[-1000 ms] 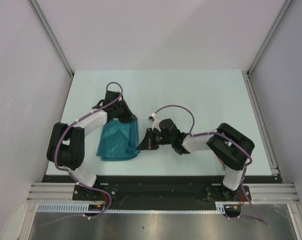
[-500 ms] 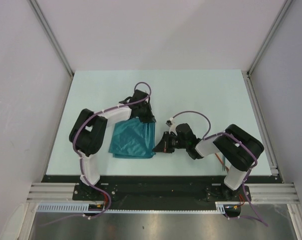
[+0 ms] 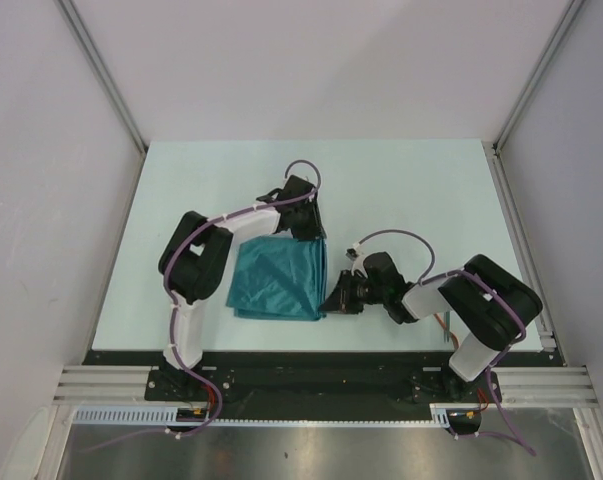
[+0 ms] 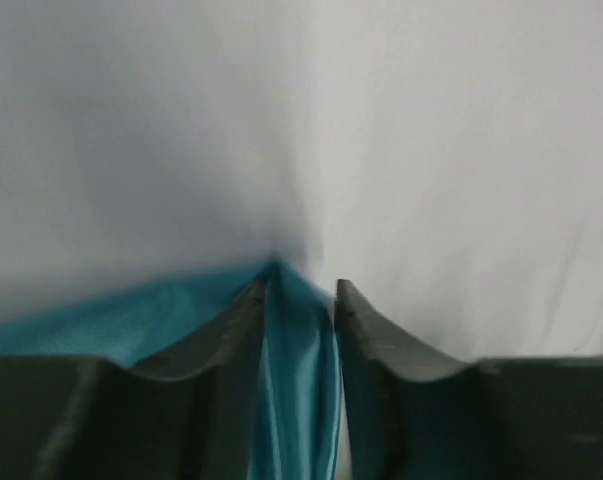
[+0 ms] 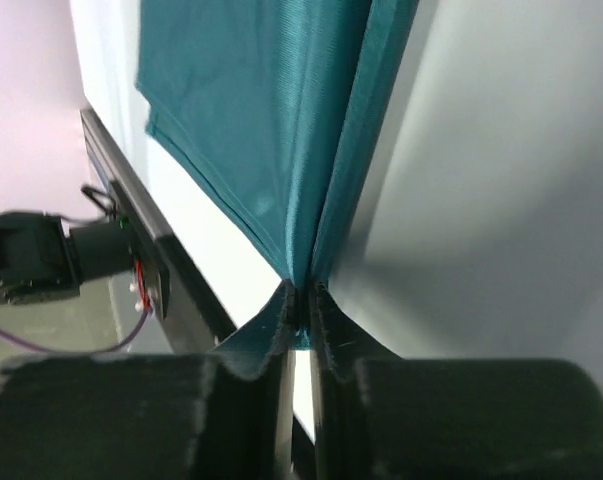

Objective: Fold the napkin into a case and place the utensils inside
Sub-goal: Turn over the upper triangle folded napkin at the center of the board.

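Right gripper [image 3: 331,300] is pinching the napkin [image 3: 278,280] edge tight
Left gripper [image 3: 314,237] is straddling its far corner, jaws apart; right arm [image 3: 451,295] is half-covering the utensil [image 3: 442,322].

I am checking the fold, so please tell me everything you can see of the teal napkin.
The napkin is a plain teal cloth, thin and slightly shiny, folded over into a flat, roughly square stack on the table. Layered edges run along its right side. The right hand pinches its near right corner; the left hand is at the far right corner, fingers apart with cloth between them.
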`<action>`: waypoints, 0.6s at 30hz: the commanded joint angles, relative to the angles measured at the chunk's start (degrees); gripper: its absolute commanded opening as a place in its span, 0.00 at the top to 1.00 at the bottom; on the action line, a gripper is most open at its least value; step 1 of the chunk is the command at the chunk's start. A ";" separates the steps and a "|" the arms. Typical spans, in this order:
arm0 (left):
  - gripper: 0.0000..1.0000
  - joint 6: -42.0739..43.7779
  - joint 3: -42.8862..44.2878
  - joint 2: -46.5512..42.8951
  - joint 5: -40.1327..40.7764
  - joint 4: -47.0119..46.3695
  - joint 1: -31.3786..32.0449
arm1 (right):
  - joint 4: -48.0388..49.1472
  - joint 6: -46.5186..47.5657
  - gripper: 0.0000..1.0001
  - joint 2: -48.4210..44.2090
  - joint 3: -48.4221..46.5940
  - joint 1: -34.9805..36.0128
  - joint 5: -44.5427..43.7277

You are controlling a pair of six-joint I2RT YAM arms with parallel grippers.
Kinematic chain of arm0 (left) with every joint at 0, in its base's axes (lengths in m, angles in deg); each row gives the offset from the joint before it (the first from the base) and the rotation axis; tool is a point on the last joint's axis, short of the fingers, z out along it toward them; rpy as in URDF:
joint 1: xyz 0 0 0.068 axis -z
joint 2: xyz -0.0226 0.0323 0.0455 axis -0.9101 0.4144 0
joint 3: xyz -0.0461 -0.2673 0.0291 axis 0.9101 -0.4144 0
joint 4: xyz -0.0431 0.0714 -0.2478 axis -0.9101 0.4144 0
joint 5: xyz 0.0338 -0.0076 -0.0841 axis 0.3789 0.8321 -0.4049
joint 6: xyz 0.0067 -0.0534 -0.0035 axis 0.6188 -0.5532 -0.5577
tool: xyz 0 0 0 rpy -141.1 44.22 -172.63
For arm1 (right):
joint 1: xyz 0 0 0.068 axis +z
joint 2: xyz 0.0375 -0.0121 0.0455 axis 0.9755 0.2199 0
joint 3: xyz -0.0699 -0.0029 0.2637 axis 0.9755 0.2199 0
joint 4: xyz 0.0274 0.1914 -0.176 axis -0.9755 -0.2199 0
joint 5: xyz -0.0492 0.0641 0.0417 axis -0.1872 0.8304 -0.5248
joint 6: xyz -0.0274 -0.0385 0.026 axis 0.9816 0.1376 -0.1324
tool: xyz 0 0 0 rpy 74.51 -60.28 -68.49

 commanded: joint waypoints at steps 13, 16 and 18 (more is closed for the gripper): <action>0.36 10.90 9.12 -16.62 -2.68 8.89 -3.48 | -35.59 13.76 0.38 -11.11 -9.83 -10.69 0.53; 0.38 11.79 0.25 -23.01 -6.00 8.11 -4.54 | -37.61 14.91 0.38 -8.13 -14.75 -13.85 0.09; 0.38 12.05 -7.05 -25.93 -8.12 6.26 -4.63 | -38.23 15.61 0.39 -6.02 -17.65 -15.88 0.44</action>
